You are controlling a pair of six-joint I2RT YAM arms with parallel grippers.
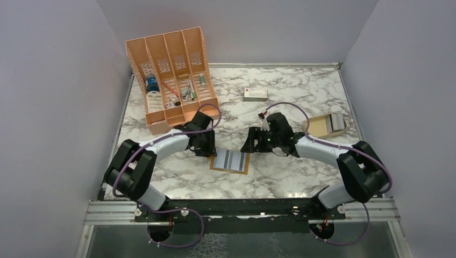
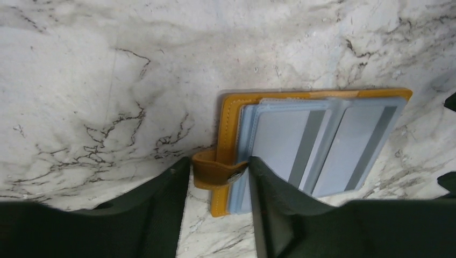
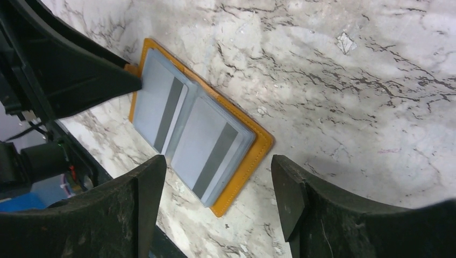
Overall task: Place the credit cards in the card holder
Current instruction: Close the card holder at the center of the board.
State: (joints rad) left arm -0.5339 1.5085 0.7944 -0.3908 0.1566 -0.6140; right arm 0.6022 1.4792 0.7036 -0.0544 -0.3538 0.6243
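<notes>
Low centre of the overhead view: the card holder (image 1: 231, 160) lies opened flat on the marble table (image 1: 301, 177), its grey-blue sleeves facing up. Dark-striped credit cards (image 3: 161, 102) show in it, one in each of two facing sleeves. At its left edge the left gripper (image 2: 219, 164) stands with jaws parted, and the studded strap (image 2: 211, 174) lies in the gap between the fingers. Above its right edge the right gripper (image 3: 215, 161) hangs with jaws wide apart and nothing between them. At middle right, grey cards (image 1: 337, 122) stand in a tan dish (image 1: 315, 127). Farther up are a white box (image 1: 255, 94), centre, and an orange desk organiser (image 1: 172, 75), upper left.
</notes>
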